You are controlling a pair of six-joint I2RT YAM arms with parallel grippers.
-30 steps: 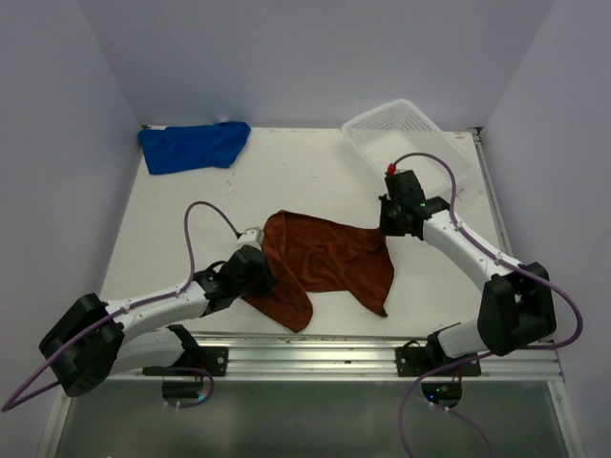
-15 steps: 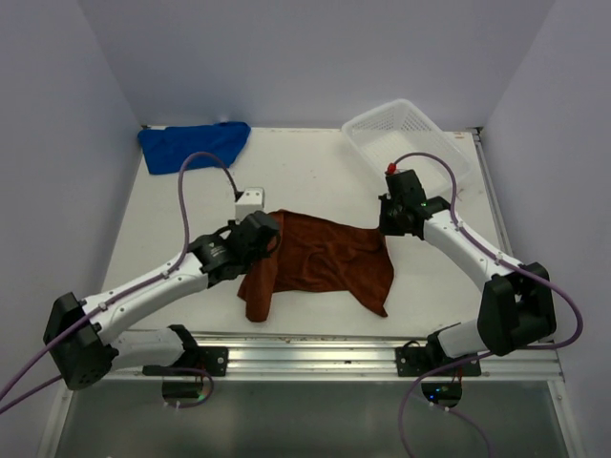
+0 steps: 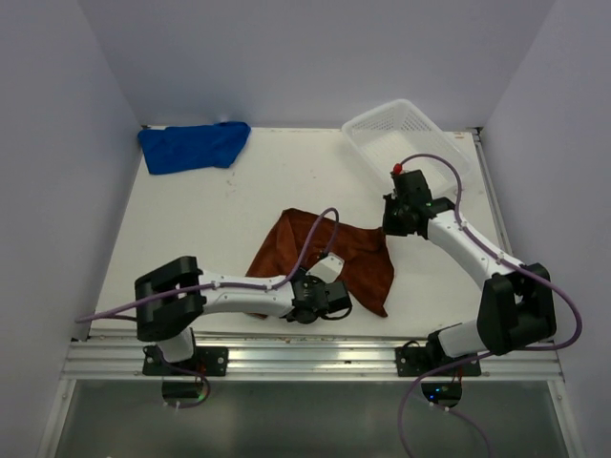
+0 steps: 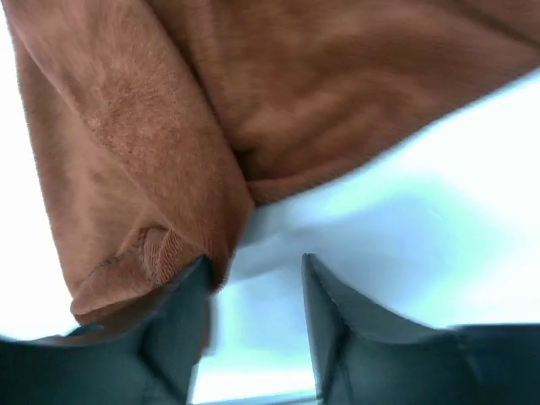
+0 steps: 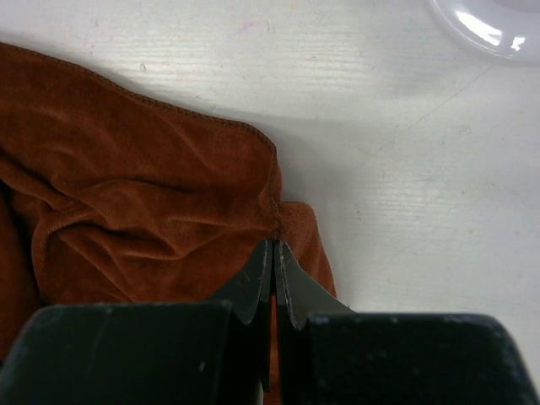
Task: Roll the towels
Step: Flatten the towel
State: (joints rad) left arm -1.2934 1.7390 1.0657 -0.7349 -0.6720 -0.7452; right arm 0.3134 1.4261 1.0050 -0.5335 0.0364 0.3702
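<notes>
Top external view, near edge first: the left gripper [image 4: 253, 268] lies low at 6 o'clock on the table [image 3: 200, 229], right against the near hem of the rust-brown towel [image 3: 363, 262]. Left wrist view has its jaws parted a moderate way with bare table between them. A folded towel corner brushes one finger [image 4: 181, 312], but nothing is gripped. The towel lies crumpled mid-table. At its 2 o'clock corner the right gripper [image 5: 274, 253] is pinched tight, with cloth caught between the fingers. Further back there's the white mesh basket [image 3: 406, 134] at 1 o'clock and the royal blue towel [image 3: 194, 145] bunched at 11 o'clock, the basket right beside the right arm.
</notes>
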